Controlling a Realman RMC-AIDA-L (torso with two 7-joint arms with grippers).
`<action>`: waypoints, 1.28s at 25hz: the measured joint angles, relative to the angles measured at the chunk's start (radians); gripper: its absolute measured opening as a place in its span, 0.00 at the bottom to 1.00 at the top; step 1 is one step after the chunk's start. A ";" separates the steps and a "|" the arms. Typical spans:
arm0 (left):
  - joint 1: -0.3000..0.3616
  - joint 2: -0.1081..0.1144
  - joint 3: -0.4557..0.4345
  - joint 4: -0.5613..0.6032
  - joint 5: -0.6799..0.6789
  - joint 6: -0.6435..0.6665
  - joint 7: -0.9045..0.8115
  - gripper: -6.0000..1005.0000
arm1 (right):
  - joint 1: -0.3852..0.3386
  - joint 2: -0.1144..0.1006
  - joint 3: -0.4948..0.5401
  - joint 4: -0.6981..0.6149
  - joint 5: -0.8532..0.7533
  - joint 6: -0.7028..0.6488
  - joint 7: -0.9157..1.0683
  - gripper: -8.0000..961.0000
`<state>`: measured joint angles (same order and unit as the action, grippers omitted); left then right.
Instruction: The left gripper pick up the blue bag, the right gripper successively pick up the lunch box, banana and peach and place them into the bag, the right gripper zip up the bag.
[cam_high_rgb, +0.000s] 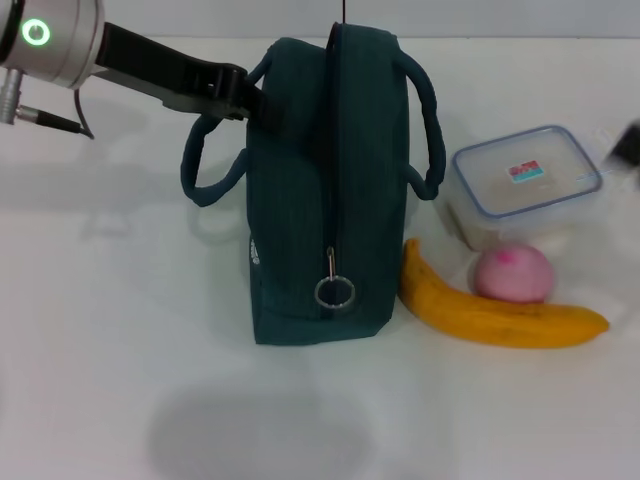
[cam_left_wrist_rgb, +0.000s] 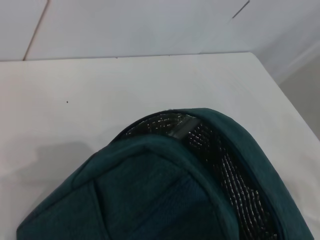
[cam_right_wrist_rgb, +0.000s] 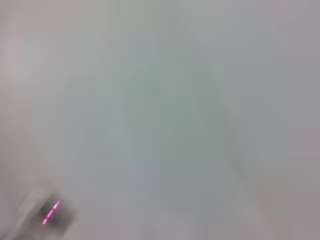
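The blue bag (cam_high_rgb: 320, 190) stands in the middle of the table, its zipper line facing up and the ring pull (cam_high_rgb: 335, 292) at the near end. My left gripper (cam_high_rgb: 250, 103) reaches in from the far left and is shut on the bag's far left edge. The left wrist view shows the bag (cam_left_wrist_rgb: 150, 200) with its far end open on the foil lining (cam_left_wrist_rgb: 225, 175). The lunch box (cam_high_rgb: 525, 180), the peach (cam_high_rgb: 512, 273) and the banana (cam_high_rgb: 500, 318) lie right of the bag. My right gripper (cam_high_rgb: 628, 145) shows as a dark shape at the right edge.
The white table (cam_high_rgb: 100, 300) stretches left of and in front of the bag, with a broad shadow (cam_high_rgb: 260, 430) on it near the front. The bag's loop handles (cam_high_rgb: 425, 130) stick out to both sides. The right wrist view shows a pale surface and a small grey part with a pink light at the lower left.
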<state>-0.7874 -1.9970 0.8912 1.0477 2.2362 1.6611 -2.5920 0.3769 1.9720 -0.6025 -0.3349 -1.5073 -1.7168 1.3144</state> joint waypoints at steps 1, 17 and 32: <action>0.001 0.000 0.000 0.000 0.000 0.000 0.001 0.06 | -0.002 0.008 0.090 0.057 0.010 0.014 0.005 0.70; 0.013 -0.012 0.002 -0.002 -0.007 0.003 0.049 0.06 | 0.028 0.046 0.392 0.304 0.010 0.509 0.011 0.69; 0.015 -0.026 0.011 -0.001 -0.002 0.003 0.083 0.06 | 0.143 0.054 0.379 0.376 0.008 0.565 0.009 0.67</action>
<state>-0.7728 -2.0231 0.9020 1.0462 2.2340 1.6644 -2.5093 0.5197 2.0264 -0.2231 0.0414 -1.4992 -1.1520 1.3230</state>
